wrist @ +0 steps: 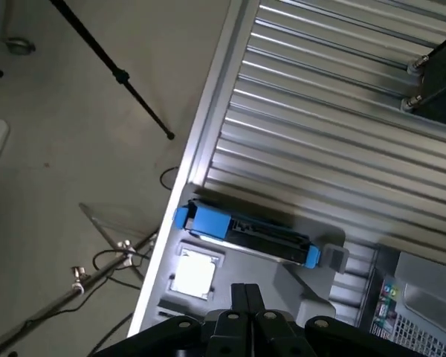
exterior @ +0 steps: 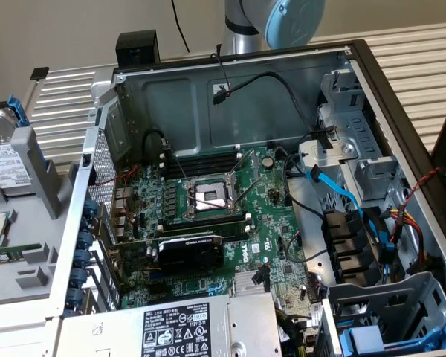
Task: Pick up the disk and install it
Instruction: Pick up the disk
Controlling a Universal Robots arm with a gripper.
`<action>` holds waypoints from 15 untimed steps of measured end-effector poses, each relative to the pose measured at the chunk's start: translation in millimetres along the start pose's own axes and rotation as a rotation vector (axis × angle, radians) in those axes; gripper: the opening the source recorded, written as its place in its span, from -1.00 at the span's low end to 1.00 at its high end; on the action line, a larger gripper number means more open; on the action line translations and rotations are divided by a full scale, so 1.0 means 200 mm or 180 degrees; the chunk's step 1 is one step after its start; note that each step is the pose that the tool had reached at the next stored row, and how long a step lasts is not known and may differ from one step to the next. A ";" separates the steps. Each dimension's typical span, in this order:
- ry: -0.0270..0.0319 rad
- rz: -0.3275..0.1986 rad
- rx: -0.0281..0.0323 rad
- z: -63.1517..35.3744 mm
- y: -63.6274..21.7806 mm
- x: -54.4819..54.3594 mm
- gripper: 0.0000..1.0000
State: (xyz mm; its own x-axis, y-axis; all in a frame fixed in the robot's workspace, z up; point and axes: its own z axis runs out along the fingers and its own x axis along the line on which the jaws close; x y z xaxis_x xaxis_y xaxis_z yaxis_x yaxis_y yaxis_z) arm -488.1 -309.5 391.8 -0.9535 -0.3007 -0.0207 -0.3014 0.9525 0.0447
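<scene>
While the tool [wrist: 244, 288] hangs clenched on nothing, we find the disk [wrist: 245, 234] standing on edge in a grey holder [wrist: 293, 281] on the desk [wrist: 342, 134], well below the closed fingertips [wrist: 239, 299], at the exterior view's left beside the open computer case [exterior: 230, 97].

1 arm [exterior: 273, 21] raised high, claw [wrist: 244, 290] closed, fingers together, holding nothing
</scene>
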 end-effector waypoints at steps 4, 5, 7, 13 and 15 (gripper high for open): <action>0.0010 -0.0230 -0.0005 0.000 0.000 0.00 -0.79; 0.0013 -0.0288 -0.0006 0.001 0.000 0.00 -0.79; 0.0018 -0.0407 -0.0008 0.001 0.000 0.00 -0.79; 0.0034 -0.0752 -0.0016 0.001 0.000 0.00 -0.79; 0.0037 -0.0866 -0.0017 0.001 0.000 0.00 -0.79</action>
State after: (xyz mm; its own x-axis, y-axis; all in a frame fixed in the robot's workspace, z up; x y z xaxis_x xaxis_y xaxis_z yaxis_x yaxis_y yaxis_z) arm -488.1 -309.5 391.6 -0.8374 -0.5462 -0.0211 -0.5466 0.8362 0.0444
